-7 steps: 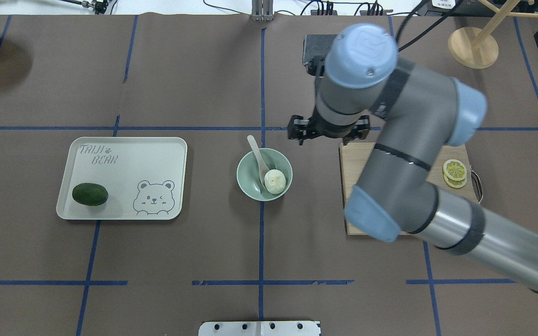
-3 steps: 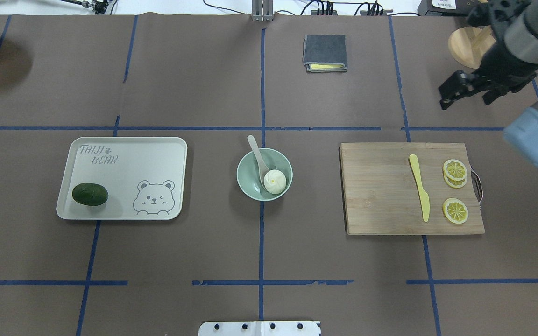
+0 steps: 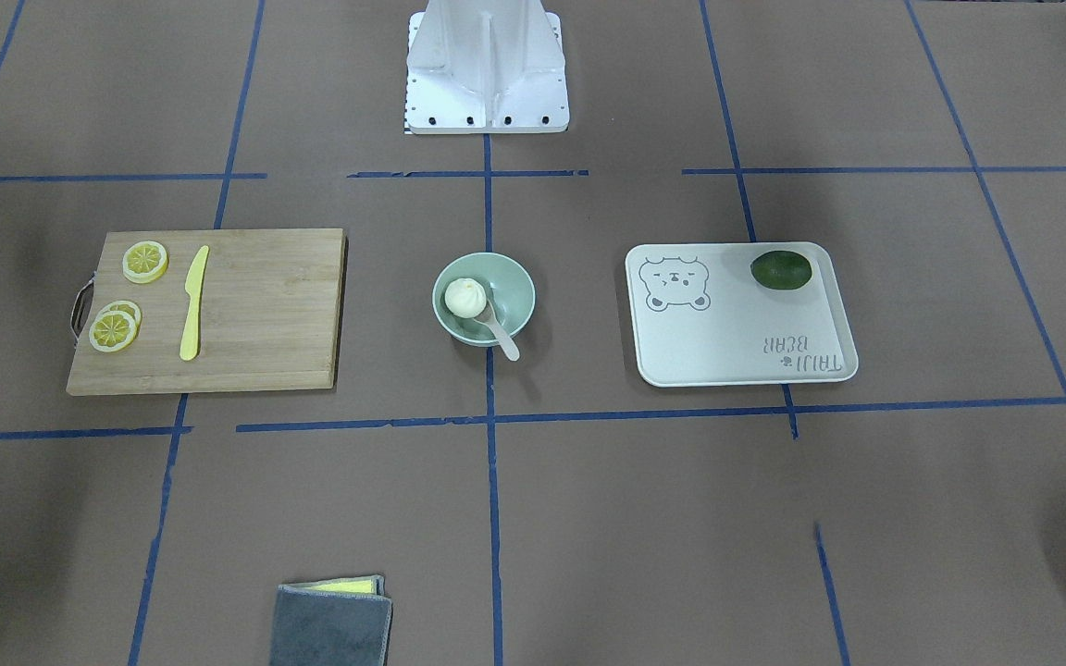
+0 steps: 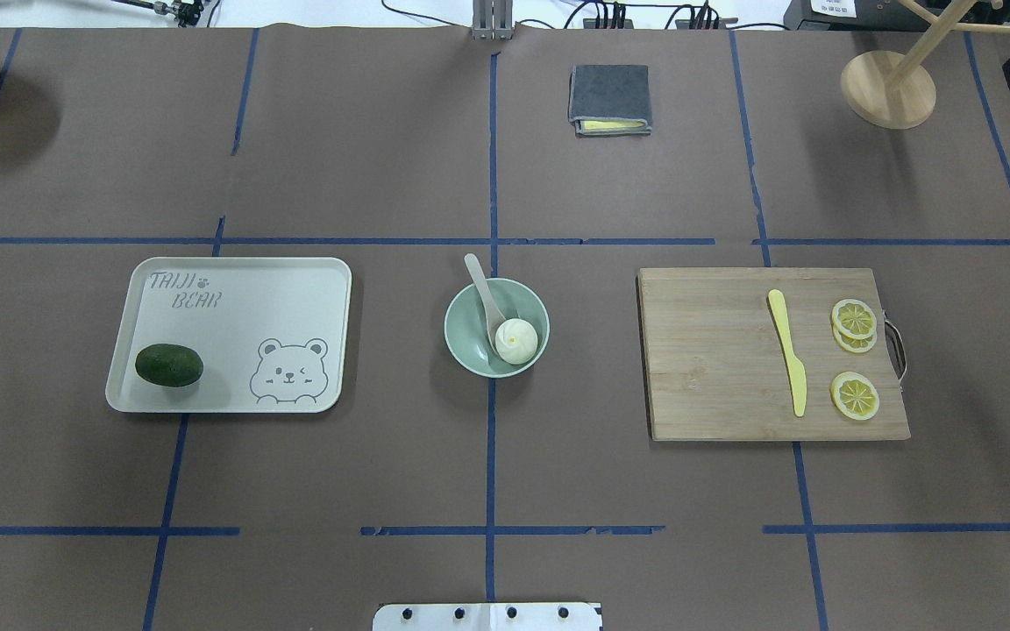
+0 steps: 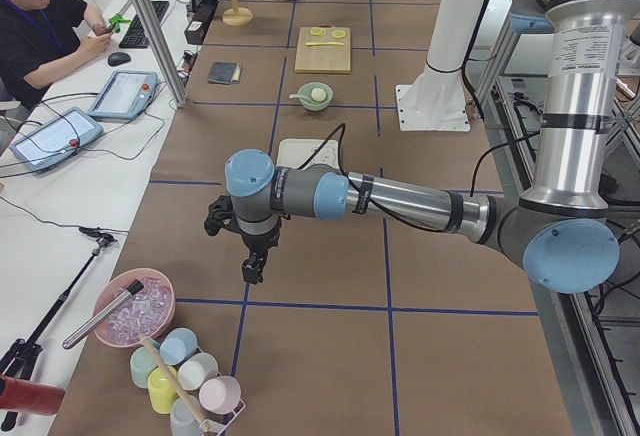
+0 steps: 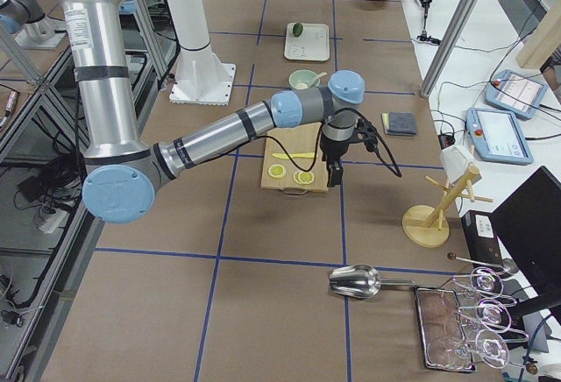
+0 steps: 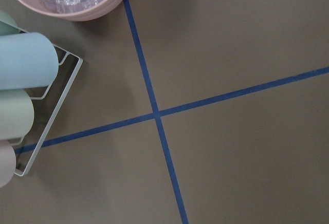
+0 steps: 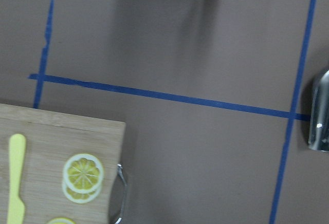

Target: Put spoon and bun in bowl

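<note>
Dead centre, the bowl (image 4: 468,343) holds the bun (image 4: 515,340) at 4 o'clock, the spoon (image 4: 480,279) with its handle over the rim toward 11 | right gripper (image 6: 334,174) nearer, bowl at its 8 o'clock seen from overhead, beyond the cutting board (image 4: 707,350); left gripper (image 5: 253,269) well apart | both grippers wide open | task looks done

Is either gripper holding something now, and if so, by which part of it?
Nothing seems held. The spoon and bun lie in the bowl; the left gripper and right gripper hang far away with no object showing.
</note>
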Available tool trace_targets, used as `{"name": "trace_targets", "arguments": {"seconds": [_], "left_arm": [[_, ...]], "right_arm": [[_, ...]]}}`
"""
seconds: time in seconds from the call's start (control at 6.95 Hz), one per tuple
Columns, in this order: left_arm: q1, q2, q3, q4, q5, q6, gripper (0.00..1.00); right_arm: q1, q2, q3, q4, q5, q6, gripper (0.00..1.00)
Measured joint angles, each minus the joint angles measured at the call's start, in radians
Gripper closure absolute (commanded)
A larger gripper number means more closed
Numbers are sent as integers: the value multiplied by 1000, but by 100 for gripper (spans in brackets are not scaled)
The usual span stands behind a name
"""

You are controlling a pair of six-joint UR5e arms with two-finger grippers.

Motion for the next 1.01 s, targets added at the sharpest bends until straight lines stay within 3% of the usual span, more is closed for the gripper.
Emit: {"name": "trace_targets", "arguments": {"seconds": [0.29, 0.58, 1.01], "left_arm": [[0, 9, 1, -2, 0, 1, 0], [-1, 16, 2, -2, 1, 4, 0], [-2, 42, 6, -10, 2, 4, 0]], "right_arm": [[100, -43, -75, 2, 31, -163, 0], [128, -58, -126, 5, 64, -189, 0], [162, -90, -222, 162, 104, -189, 0]]}}
